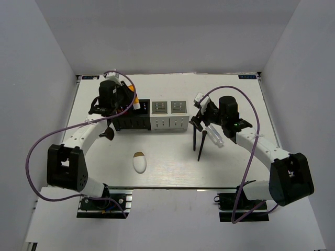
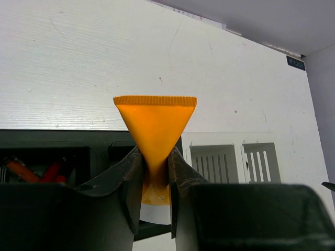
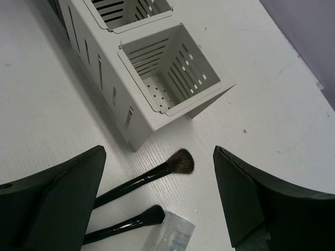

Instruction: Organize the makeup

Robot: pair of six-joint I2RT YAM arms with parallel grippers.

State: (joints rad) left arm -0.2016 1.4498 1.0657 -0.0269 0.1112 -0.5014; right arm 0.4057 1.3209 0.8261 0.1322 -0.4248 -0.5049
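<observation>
The left hand (image 2: 155, 175) is pinching the orange tube (image 2: 155, 120) low on its body, crimped end up and white cap down, over the black organizer (image 1: 131, 121); the tube has not been let go. In the left wrist view, red sticks (image 2: 34, 170) lie in one black compartment (only their ends show, so I take them for the two thin sticks with some reserve).

The right hand (image 3: 157, 157) is spread wide and holds nothing. It hovers over the black brushes (image 3: 157, 170) and the clear bottle (image 3: 172, 235), which lie on the surface (image 3: 272, 104) just beside the white organizer (image 3: 157, 78). The white organizer's visible slots are bare. The white egg-shaped piece (image 1: 138, 163) lies alone on the surface, well apart from both boxes.

As I judge it, the task is under halfway: sticks stowed, tube going in, five pieces left.
</observation>
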